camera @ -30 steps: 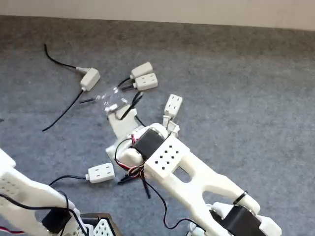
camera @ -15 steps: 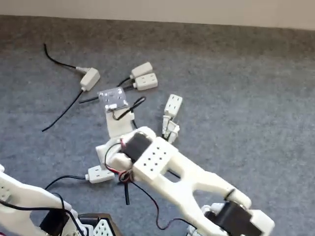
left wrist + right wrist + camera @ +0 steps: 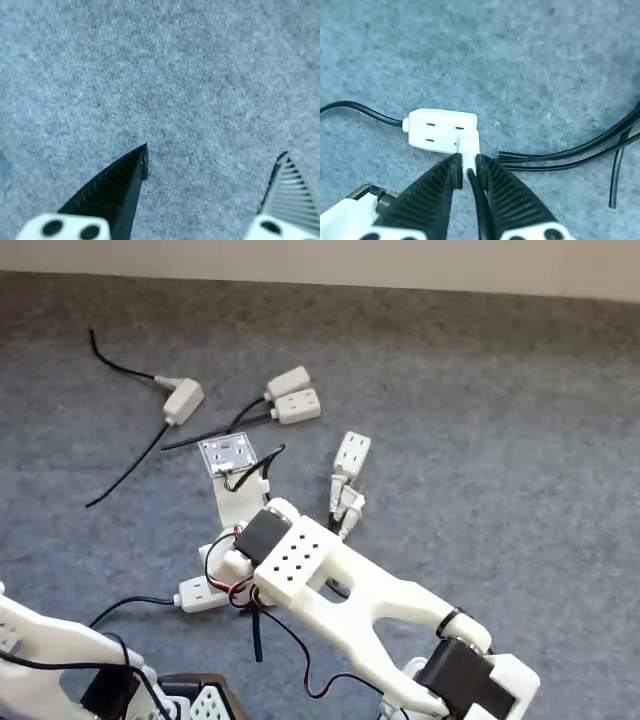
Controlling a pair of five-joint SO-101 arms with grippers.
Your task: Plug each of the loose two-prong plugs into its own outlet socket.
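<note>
One small plug, pinched in the right gripper against its socket, looks light and rigid, so hold the body, not the floppy cord; left gripper gapes.

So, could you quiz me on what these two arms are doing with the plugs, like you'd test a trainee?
1. True or false: the left gripper is shut on a plug.
2. What does the right gripper hold? A) a white two-prong plug B) a screwdriver C) nothing
3. Fill in: that plug touches a white outlet socket whose cable is ____.
Key: 1 false, it is open over bare carpet; 2 A; 3 black.
</note>
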